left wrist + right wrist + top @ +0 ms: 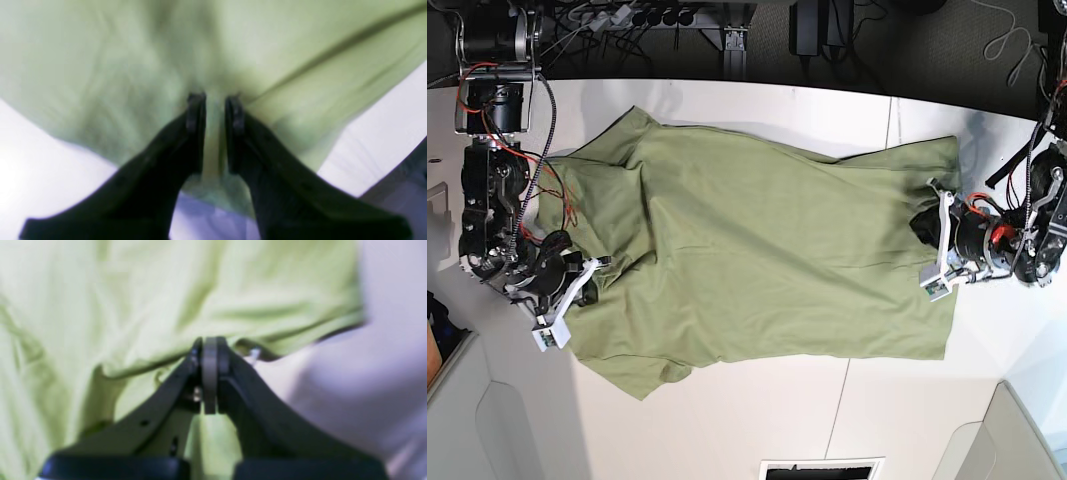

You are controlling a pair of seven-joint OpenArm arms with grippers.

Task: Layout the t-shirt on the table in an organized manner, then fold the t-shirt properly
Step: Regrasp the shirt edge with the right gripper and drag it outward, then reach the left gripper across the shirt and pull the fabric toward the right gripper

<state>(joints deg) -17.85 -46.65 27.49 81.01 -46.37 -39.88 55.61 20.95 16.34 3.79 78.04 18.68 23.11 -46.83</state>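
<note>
The olive-green t-shirt point(757, 255) lies spread across the white table point(727, 420), wrinkled, with its sleeves and collar end toward the base view's left. My left gripper point(215, 110) is partly open over a fold of the shirt point(133, 66) near its hem; in the base view it point(921, 230) sits at the shirt's right edge. My right gripper point(210, 350) is shut on the shirt's edge point(133, 306), beside a small white tag point(255, 355); in the base view it point(592, 268) is at the shirt's left end.
Cables and power strips point(627, 20) lie beyond the table's far edge. Grey bins stand at the lower left point(487, 430) and lower right point(1017, 440). A vent slot point(822, 468) is at the table's near edge. A thin dark seam point(890, 120) crosses the table.
</note>
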